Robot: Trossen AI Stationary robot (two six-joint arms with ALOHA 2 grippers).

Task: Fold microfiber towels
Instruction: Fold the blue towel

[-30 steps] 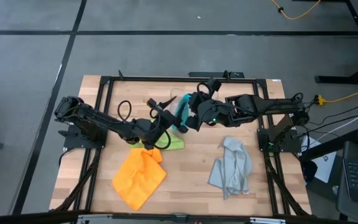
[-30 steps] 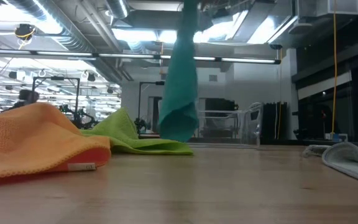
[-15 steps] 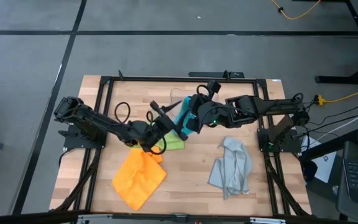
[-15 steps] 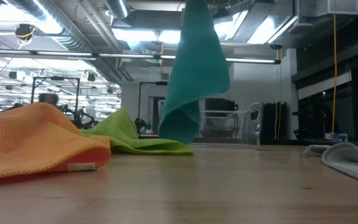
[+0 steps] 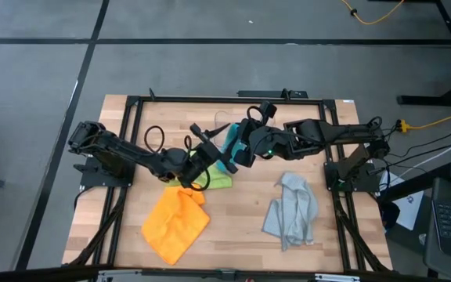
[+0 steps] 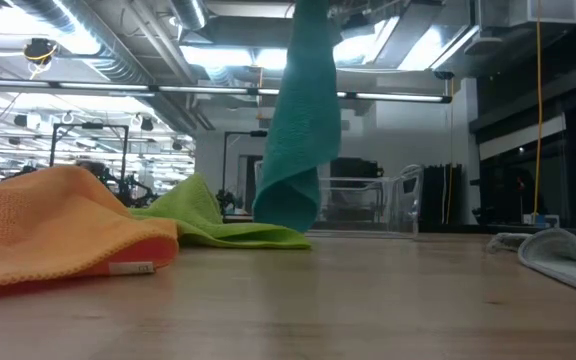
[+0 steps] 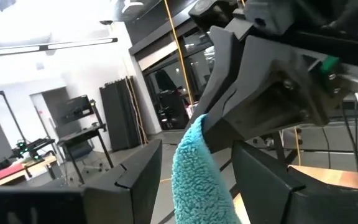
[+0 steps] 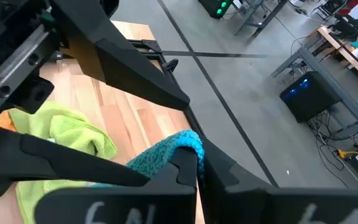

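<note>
A teal towel [image 6: 303,130] hangs from my right gripper [image 8: 194,163], which is shut on it above the table's middle. Its lower end [image 6: 283,215] reaches down to about the table top beside the lime green towel [image 5: 212,179]; whether it touches, I cannot tell. My left gripper [image 7: 197,149] is open, one finger [image 7: 135,177] on each side of the hanging towel just below the right gripper, apart from the cloth. The orange towel [image 5: 175,222] lies crumpled at the near left. The pale grey-blue towel [image 5: 292,207] lies at the near right. My right gripper pinches the teal towel's top edge or corner [image 8: 180,145] between its two shut fingers. The fingers slant down from the table's right side. The towel hangs slack below them in a narrow, twisted fall.
A black frame [image 5: 131,106] runs around the wooden table [image 5: 241,227]. The green towel's near edge overlaps the orange one. Bare wood shows between the orange and grey towels. A clear bin [image 6: 403,205] stands on the table toward the far edge in the low view.
My left gripper has tipped upward and turned at the wrist while staying in place, fingers still open around the towel. The hanging teal towel has swung: it billowed wider toward the right, then narrowed again.
</note>
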